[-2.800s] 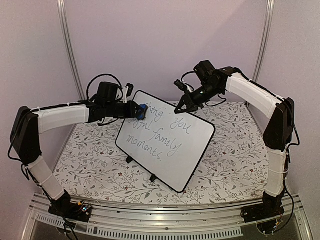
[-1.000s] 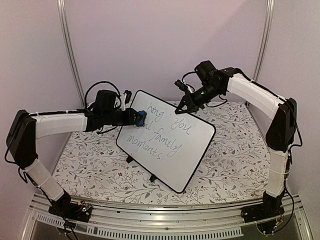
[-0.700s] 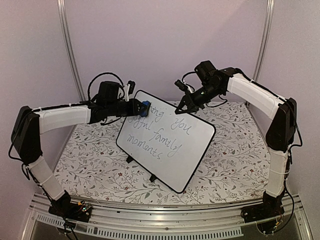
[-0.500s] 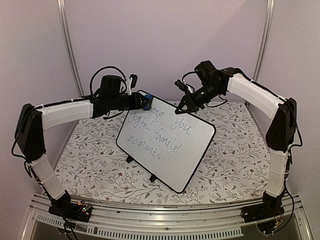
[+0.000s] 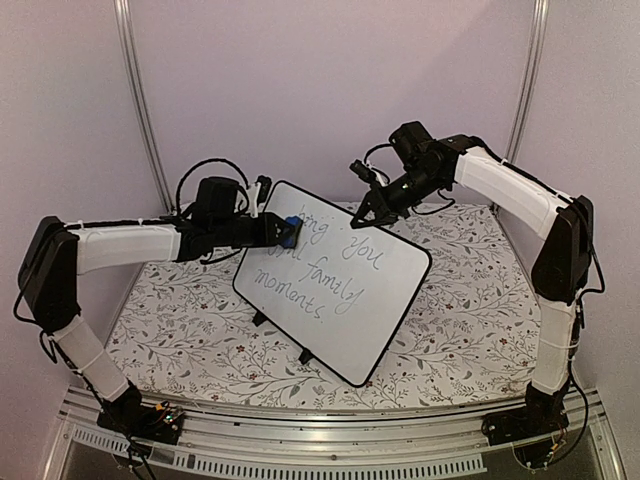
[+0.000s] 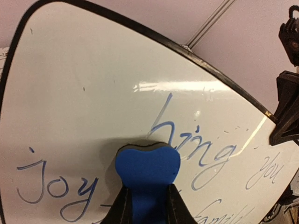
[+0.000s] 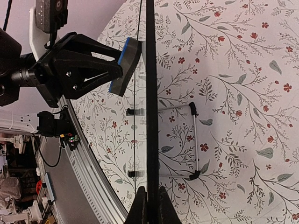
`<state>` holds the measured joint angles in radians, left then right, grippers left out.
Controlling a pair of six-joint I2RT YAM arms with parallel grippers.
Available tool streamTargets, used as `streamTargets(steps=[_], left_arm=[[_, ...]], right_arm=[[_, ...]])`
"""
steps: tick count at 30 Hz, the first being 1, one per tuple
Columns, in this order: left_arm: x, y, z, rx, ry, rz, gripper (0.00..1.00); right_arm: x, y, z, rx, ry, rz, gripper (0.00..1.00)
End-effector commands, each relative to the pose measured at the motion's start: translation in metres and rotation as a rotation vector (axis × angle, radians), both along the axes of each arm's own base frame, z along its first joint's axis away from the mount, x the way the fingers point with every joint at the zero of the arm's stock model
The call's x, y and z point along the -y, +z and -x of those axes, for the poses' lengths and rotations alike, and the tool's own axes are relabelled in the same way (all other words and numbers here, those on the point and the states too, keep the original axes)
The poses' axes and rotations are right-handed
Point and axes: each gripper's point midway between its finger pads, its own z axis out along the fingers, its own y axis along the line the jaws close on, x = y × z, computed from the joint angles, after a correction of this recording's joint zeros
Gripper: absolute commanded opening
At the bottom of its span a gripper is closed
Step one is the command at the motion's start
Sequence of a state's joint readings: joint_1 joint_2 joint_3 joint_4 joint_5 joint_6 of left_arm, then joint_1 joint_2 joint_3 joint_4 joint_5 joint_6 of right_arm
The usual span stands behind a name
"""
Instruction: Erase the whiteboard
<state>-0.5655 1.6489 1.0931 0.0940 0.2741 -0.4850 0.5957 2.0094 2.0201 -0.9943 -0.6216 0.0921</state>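
The whiteboard [image 5: 335, 285] stands tilted on small black feet in the middle of the table, with grey-blue handwriting on it. My left gripper [image 5: 280, 232] is shut on a blue eraser block [image 5: 290, 232] pressed against the board's upper left part. In the left wrist view the eraser [image 6: 147, 175] sits between "joy" and "ing" on the board [image 6: 93, 93]. My right gripper [image 5: 362, 214] is shut on the board's top edge. In the right wrist view the board's black frame [image 7: 150, 93] runs edge-on between my fingers, with the eraser [image 7: 125, 65] against its left face.
The table has a floral cloth [image 5: 470, 310]. A wire stand with black feet [image 7: 192, 140] props the board from behind. An aluminium rail [image 5: 330, 425] runs along the near edge. Purple walls stand at the back and sides.
My left gripper swept the eraser up along the board's upper left, then came back down a little. Part of the first word is wiped away. The right arm and board have not moved.
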Motion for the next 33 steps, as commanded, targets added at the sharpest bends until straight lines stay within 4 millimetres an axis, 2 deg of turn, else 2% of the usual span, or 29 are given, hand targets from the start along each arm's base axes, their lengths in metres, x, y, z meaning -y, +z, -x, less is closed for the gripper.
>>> streamTargets(steps=[1, 4, 8, 11, 16, 22, 28, 31, 33], left_arm=[[0.005, -0.022, 0.012, -0.059, -0.023, -0.029, 0.00], [0.010, -0.011, 0.003, -0.032, -0.025, -0.025, 0.00], [0.019, 0.015, -0.017, 0.028, -0.019, -0.021, 0.00], [0.023, 0.023, -0.030, 0.049, -0.014, -0.030, 0.00], [0.018, 0.006, -0.027, -0.003, 0.001, -0.065, 0.00], [0.000, -0.035, 0.004, -0.095, 0.010, -0.087, 0.00], [-0.010, -0.065, 0.028, -0.147, 0.006, -0.062, 0.00], [-0.012, -0.072, 0.034, -0.163, 0.001, -0.057, 0.00], [-0.011, -0.069, 0.032, -0.156, 0.001, -0.058, 0.00]], right_arm=[[-0.005, 0.022, 0.014, 0.106, 0.067, -0.010, 0.00], [-0.005, 0.021, 0.014, 0.107, 0.067, -0.008, 0.00], [-0.005, 0.021, 0.014, 0.107, 0.069, -0.008, 0.00], [-0.006, 0.021, 0.014, 0.107, 0.070, -0.009, 0.00], [-0.006, 0.022, 0.013, 0.111, 0.068, -0.010, 0.00], [-0.006, 0.022, 0.014, 0.109, 0.071, -0.011, 0.00], [-0.006, 0.019, 0.013, 0.102, 0.070, -0.007, 0.00], [-0.005, 0.020, 0.014, 0.104, 0.069, -0.007, 0.00], [-0.005, 0.021, 0.014, 0.104, 0.069, -0.008, 0.00]])
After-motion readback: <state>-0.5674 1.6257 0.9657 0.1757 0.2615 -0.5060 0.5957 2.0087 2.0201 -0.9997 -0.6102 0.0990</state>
